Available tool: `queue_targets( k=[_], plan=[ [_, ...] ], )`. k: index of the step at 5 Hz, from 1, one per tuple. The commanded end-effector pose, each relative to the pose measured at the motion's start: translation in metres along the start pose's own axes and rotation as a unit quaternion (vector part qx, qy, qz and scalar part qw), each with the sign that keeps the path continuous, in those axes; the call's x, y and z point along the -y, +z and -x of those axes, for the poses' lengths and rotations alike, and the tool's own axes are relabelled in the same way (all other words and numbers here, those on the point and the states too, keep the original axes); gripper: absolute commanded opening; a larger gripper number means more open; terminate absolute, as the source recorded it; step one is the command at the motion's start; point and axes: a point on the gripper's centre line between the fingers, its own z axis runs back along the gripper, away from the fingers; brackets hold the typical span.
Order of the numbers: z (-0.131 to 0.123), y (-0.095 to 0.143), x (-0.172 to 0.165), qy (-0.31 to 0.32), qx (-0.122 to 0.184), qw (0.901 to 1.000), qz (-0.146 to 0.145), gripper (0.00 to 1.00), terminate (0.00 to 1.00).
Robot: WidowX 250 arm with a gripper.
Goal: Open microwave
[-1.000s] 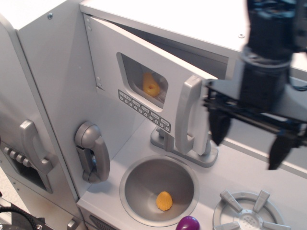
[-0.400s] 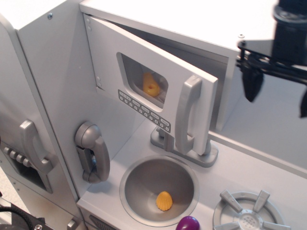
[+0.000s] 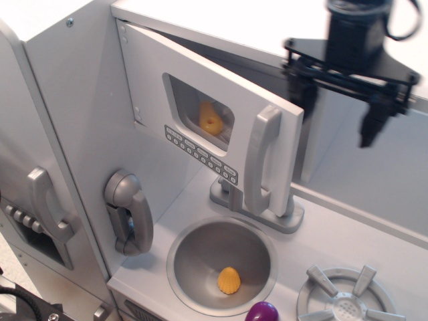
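Microwave point(image 3: 200, 114) sits in the upper part of the toy kitchen, its flat silver-grey door swung partly outward on hinges along its left edge, so a dark gap shows along the door's top and free right edge. The door carries a small rounded window point(image 3: 204, 110), through which a yellow-orange piece point(image 3: 210, 119) shows inside the compartment, with a row of buttons point(image 3: 200, 154) just below the window. A vertical grey bar handle point(image 3: 261, 160) stands near the door's free right edge.

Relative to that handle, the gripper point(image 3: 338, 107) hangs above and to the right, apart from the door and touching nothing. Its two dark fingers are spread wide with only air between them: the left finger point(image 3: 294, 87) is just above the door's top right corner, close to it, while the other finger point(image 3: 369, 124) is farther right, in front of the open compartment's inner wall. The black wrist body rises out of the top of the view.

Below the handle a grey faucet base point(image 3: 257, 210) rests on the counter, and below that is a round sink point(image 3: 222, 264) holding a small yellow piece point(image 3: 229, 280). Left of the handle a grey telephone handset point(image 3: 128, 212) hangs on the side wall. A purple object point(image 3: 261, 311) peeks in at the bottom edge, beside a grey burner point(image 3: 344, 297).
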Motion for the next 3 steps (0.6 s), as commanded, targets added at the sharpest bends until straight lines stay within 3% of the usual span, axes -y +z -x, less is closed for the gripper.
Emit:
queue_targets(
  k=[1,3],
  plan=[
    [0.023,0.023,-0.044,0.011,0.027,0.9996,-0.004,1.0,0.0],
    [0.066,0.025,-0.082,0.005,-0.011,0.9999,0.009,1.0,0.0]
  ],
)
